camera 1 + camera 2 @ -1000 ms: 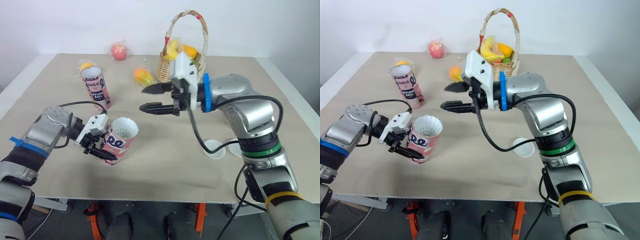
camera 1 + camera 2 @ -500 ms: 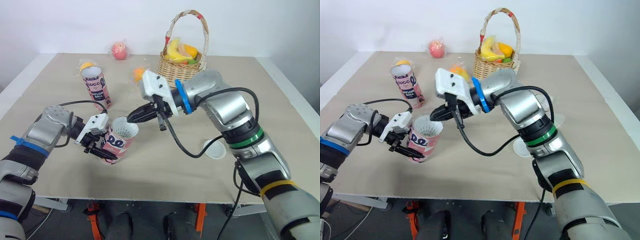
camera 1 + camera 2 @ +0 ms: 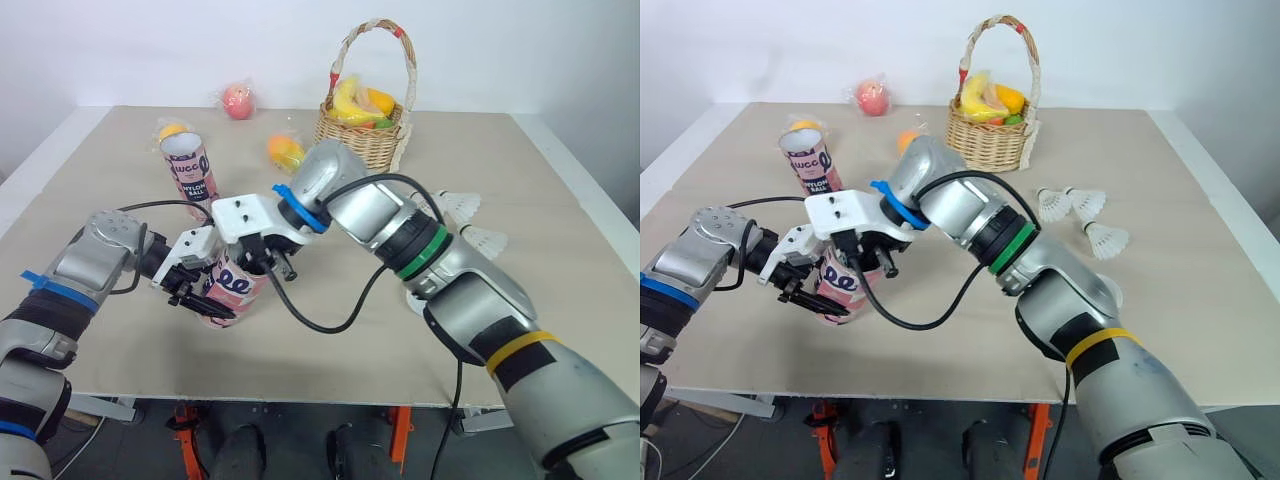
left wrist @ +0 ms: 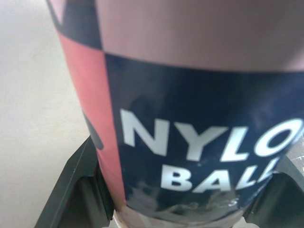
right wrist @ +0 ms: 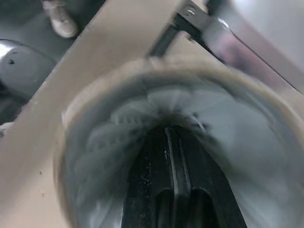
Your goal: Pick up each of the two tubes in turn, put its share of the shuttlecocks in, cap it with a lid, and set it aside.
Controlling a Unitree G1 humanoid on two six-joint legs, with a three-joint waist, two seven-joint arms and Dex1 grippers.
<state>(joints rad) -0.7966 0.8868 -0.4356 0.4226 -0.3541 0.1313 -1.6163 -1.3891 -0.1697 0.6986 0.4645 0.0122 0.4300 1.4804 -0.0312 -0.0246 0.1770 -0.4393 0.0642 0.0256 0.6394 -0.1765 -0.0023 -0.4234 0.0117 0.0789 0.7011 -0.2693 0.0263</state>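
Inside the tube (image 3: 232, 292), the right end effector (image 5: 167, 132) meets a shuttlecock (image 5: 121, 118).

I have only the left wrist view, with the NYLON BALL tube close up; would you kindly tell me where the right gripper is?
Observer: The right gripper is inside the mouth of the held tube, fingers together, on a shuttlecock.
Operator: Thank you; is anything lying outside it?
Observer: Three loose shuttlecocks lie on the table on the robot's right.
Operator: Is there anything farther back?
Observer: The second tube stands upright, back on the left.
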